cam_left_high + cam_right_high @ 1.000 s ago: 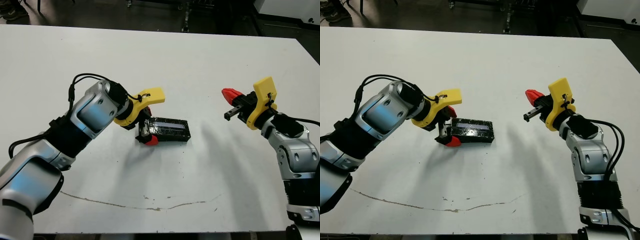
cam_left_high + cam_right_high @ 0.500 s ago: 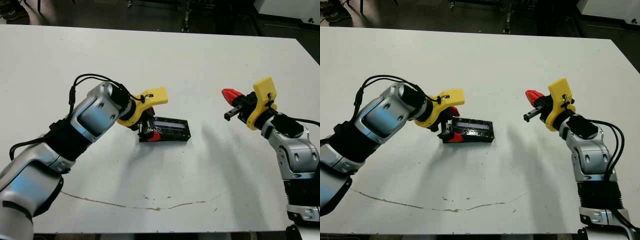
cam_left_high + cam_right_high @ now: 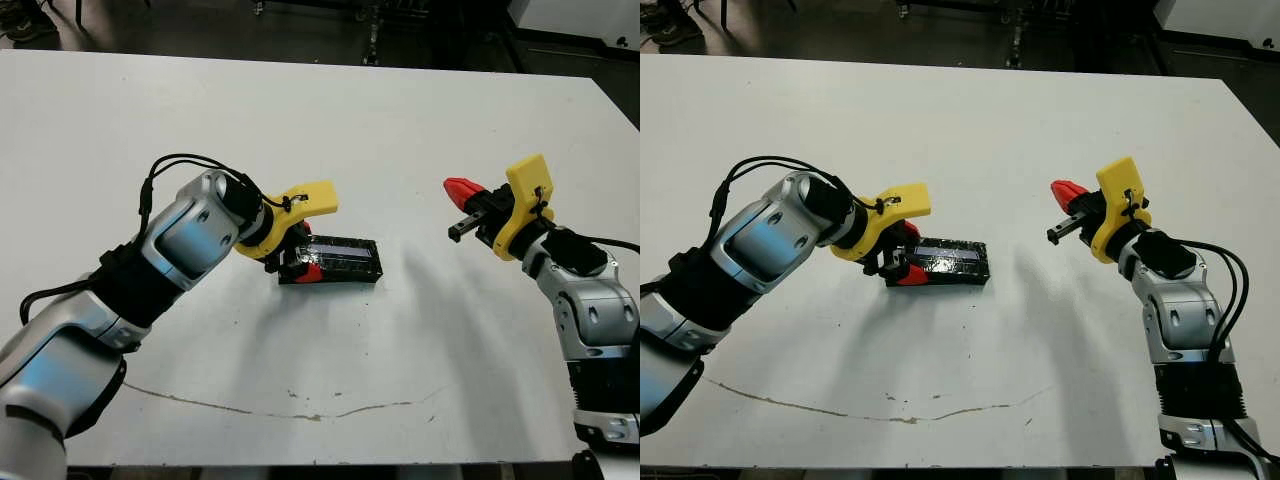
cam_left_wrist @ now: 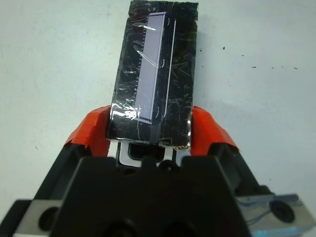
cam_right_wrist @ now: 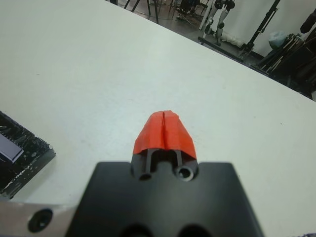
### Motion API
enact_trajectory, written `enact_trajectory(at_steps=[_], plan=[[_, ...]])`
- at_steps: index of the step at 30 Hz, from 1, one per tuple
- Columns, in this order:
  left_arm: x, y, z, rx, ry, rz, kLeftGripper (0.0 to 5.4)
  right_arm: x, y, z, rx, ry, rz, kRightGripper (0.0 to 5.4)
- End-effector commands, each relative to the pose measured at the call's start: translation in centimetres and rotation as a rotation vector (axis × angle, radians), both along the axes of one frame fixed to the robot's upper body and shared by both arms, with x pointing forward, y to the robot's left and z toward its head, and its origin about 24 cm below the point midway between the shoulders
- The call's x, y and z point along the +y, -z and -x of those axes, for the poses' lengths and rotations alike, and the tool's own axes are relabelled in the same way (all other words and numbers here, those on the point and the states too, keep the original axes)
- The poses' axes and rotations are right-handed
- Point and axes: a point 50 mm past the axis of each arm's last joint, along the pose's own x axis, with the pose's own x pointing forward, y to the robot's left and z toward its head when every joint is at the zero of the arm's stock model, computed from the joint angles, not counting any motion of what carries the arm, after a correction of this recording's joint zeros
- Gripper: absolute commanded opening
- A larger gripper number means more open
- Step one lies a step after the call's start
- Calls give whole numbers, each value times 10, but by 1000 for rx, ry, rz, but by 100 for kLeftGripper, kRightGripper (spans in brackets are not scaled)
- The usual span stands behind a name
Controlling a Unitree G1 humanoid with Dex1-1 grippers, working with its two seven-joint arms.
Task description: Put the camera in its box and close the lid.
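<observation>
The box (image 3: 345,276) lies at the table's middle with the glossy black lid (image 3: 340,252) flat on top of it. The camera is hidden from every view. My left gripper (image 3: 303,263) is at the box's left end. In the left wrist view its red fingers (image 4: 91,131) press against both long sides of the lid (image 4: 155,74) and box, so it is shut on the box. My right gripper (image 3: 461,189) hovers to the right of the box, well apart from it. Its fingertips (image 5: 164,129) are pressed together with nothing between them.
A thin dark scratch line (image 3: 300,412) runs across the white table (image 3: 400,110) near the front edge. Beyond the far edge are dark floor and equipment stands (image 5: 217,19). The right wrist view shows a corner of the box (image 5: 19,148).
My left gripper has slid a little to the right, so that its fingers now sit along the box's left end. The box and the right arm have not moved.
</observation>
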Motion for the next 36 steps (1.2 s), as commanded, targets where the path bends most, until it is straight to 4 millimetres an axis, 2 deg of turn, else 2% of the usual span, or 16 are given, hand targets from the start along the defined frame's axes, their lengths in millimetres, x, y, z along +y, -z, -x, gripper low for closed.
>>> enact_trajectory(at_steps=[1,21,36], plan=[[6,1,-4,-36,-47,-40,331,-3,4,3,12,8,14,0],[20,8,-11,-57,-128,-86,331,-4,4,2,12,6,18,0],[33,9,-14,0,-158,-84,329,-4,5,1,16,-1,10,0]])
